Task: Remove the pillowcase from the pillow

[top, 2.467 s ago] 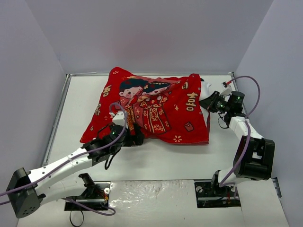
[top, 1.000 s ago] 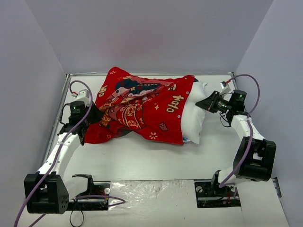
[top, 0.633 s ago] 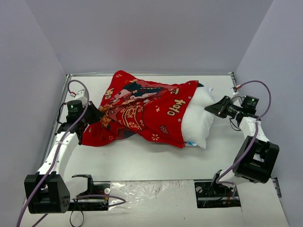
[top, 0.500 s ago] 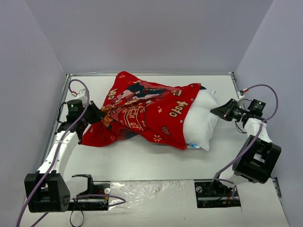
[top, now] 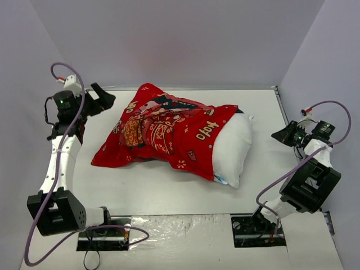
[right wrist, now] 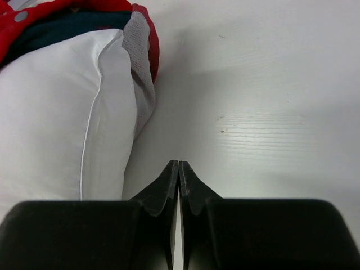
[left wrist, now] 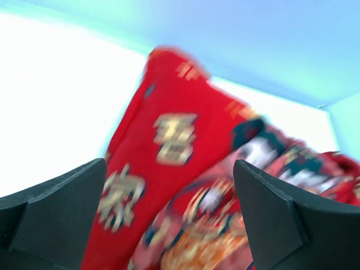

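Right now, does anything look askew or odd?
The red pillowcase sits crumpled and skewed, only partly off; the white pillow pokes out its right end. The left gripper is open and the right gripper shut, both clear of it.

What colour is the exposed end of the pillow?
Plain white; the pillow shows best in the right wrist view.

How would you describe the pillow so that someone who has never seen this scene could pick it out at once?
On the white table, look at the big soft bundle in the middle. The pillow is the plump plain white end sticking out of its right side in the top view. Unlike the red printed pillowcase covering the rest, it carries no pattern.
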{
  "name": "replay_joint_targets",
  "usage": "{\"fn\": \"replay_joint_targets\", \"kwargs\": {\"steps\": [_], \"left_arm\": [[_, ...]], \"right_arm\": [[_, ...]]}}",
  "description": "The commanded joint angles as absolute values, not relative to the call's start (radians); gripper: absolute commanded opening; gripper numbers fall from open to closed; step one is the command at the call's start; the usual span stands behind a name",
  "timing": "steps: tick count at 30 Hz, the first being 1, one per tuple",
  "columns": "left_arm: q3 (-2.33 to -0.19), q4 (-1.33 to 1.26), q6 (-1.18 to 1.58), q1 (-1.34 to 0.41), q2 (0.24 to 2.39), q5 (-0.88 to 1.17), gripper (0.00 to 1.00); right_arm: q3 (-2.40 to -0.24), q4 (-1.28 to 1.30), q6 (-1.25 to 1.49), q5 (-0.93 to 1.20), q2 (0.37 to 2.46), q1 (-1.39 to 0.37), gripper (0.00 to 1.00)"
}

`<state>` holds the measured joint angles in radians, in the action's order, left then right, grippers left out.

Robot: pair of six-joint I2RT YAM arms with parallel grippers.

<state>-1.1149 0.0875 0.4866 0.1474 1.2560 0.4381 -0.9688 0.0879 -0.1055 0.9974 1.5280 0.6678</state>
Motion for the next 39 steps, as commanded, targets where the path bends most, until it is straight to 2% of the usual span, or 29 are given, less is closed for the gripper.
{"fn": "replay_joint_targets", "kwargs": {"steps": [1,2,3,4,5,7,8,9,11,14,18,21,23,25,27,28,29,31,32,34,35,39], "left_arm": [[-1.255,0.017,0.508,0.144,1.333,0.621,0.94],[-1.275,0.026,0.509,0.140,1.356,0.629,0.94],[-1.290,0.032,0.506,0.138,1.373,0.629,0.94],[-1.313,0.035,0.493,0.138,1.409,0.605,0.94],[-1.325,0.035,0.486,0.138,1.433,0.594,0.94],[-1.394,0.041,0.473,0.138,1.526,0.595,0.94],[-1.426,0.064,0.466,0.138,1.566,0.601,0.94],[-1.457,0.072,0.465,0.137,1.604,0.613,0.94],[-1.534,0.077,0.475,0.133,1.715,0.649,0.94],[-1.574,0.019,0.517,0.130,1.822,0.692,0.94],[-1.615,-0.132,0.650,0.120,1.955,0.779,0.94],[-1.641,-0.204,0.696,0.086,2.023,0.828,0.94],[-1.649,-0.251,0.744,0.054,2.052,0.851,0.94],[-1.658,-0.253,0.755,0.032,2.085,0.870,0.94],[-1.655,-0.264,0.778,0.014,2.106,0.871,0.96],[-1.641,-0.297,0.796,0.011,2.108,0.871,0.93],[-1.629,-0.323,0.816,0.011,2.109,0.871,0.86],[-1.605,-0.383,0.871,0.012,2.112,0.876,0.71],[-1.600,-0.390,0.880,0.017,2.109,0.874,0.52],[-1.585,-0.399,0.900,0.032,2.097,0.871,0.39],[-1.574,-0.408,0.907,0.040,2.088,0.868,0.25],[-1.497,-0.434,0.945,0.118,2.004,0.844,0.08]], "right_arm": [[-1.006,0.120,-0.179,0.994,1.528,0.637,0.00],[-1.018,0.129,-0.187,0.999,1.526,0.627,0.00],[-1.028,0.155,-0.184,1.015,1.522,0.603,0.08],[-1.035,0.167,-0.176,1.019,1.519,0.585,0.19],[-1.052,0.178,-0.141,1.019,1.517,0.562,0.41],[-1.068,0.201,-0.094,1.002,1.506,0.474,0.58],[-1.072,0.199,-0.066,1.003,1.503,0.445,0.76],[-1.075,0.190,0.001,0.965,1.493,0.421,0.87],[-1.072,0.166,0.087,0.950,1.489,0.365,0.99],[-1.066,0.138,0.192,0.842,1.485,0.328,1.00],[-1.039,0.118,0.256,0.762,1.491,0.310,1.00],[-1.006,0.055,0.220,0.912,1.514,0.281,1.00],[-0.977,0.019,0.128,1.105,1.548,0.262,1.00],[-0.976,0.011,0.115,1.146,1.609,0.246,1.00],[-0.994,0.011,0.080,1.178,1.675,0.219,0.91],[-1.005,0.009,0.080,1.177,1.695,0.212,0.80],[-1.029,0.009,0.075,1.180,1.733,0.204,0.71],[-1.055,0.011,0.078,1.184,1.765,0.178,0.46],[-1.074,0.009,0.080,1.187,1.784,0.172,0.23],[-1.088,0.011,0.081,1.169,1.783,0.163,0.00],[-1.092,0.011,0.083,1.160,1.766,0.161,0.00],[-1.109,0.011,0.068,1.126,1.697,0.187,0.00]]}}
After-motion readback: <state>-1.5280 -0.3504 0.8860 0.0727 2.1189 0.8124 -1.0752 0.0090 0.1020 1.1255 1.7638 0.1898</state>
